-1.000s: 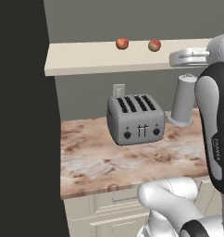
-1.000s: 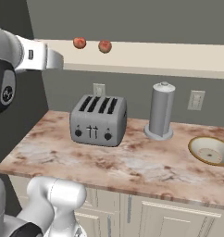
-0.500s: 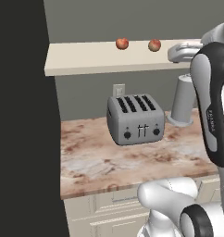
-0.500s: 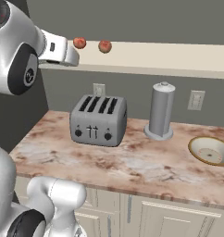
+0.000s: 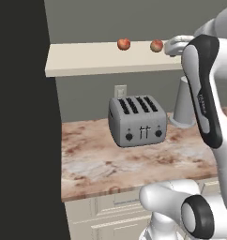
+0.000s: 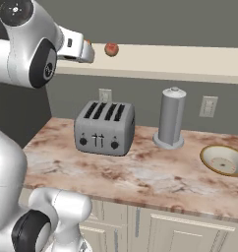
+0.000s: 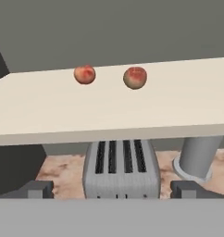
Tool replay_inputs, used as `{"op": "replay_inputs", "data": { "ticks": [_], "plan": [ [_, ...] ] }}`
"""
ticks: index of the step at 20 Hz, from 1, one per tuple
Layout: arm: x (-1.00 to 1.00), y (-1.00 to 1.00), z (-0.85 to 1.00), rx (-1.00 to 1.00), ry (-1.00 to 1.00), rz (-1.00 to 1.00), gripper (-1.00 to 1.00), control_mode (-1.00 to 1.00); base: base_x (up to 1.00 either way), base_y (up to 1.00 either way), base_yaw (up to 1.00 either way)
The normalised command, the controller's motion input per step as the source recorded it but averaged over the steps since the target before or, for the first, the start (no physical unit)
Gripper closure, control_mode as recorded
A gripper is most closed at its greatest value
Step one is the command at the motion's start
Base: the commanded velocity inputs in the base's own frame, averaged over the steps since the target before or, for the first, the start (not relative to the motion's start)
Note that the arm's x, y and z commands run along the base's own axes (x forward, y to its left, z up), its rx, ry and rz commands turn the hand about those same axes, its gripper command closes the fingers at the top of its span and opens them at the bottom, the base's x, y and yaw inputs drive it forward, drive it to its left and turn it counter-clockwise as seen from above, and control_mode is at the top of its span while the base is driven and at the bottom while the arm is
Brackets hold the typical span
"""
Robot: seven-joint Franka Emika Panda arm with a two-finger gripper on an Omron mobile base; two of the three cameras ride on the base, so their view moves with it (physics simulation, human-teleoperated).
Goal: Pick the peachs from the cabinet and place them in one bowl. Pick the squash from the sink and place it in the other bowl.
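Beige cabinet (image 7: 109, 115) slab is carrying both peachs (image 7: 134, 77), side by side and apart, above the toaster (image 5: 136, 121). Pincer (image 7: 112, 189) is hovering level with the slab's front edge, jaws spread wide, gripping nothing. Right of the toaster a grey canister (image 6: 170, 118) is standing on the marble desk (image 6: 140, 170); beyond it, the bowl (image 6: 224, 160) is sitting.

Two peachs (image 7: 84, 74) (image 7: 135, 77) on the beige cabinet (image 7: 109, 109).
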Motion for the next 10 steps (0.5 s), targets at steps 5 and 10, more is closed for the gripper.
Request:
{"op": "replay_inputs", "data": {
  "ticks": [5, 10],
  "plan": [
    [0.56, -0.05, 0.0, 0.0, 0.01, 0.0, -1.0, -1.0, 0.0, 0.0, 0.0],
    [0.54, -0.07, 0.0, 0.0, 0.06, 0.0, -1.0, -1.0, 0.0, 0.0, 0.0]
  ]
}}
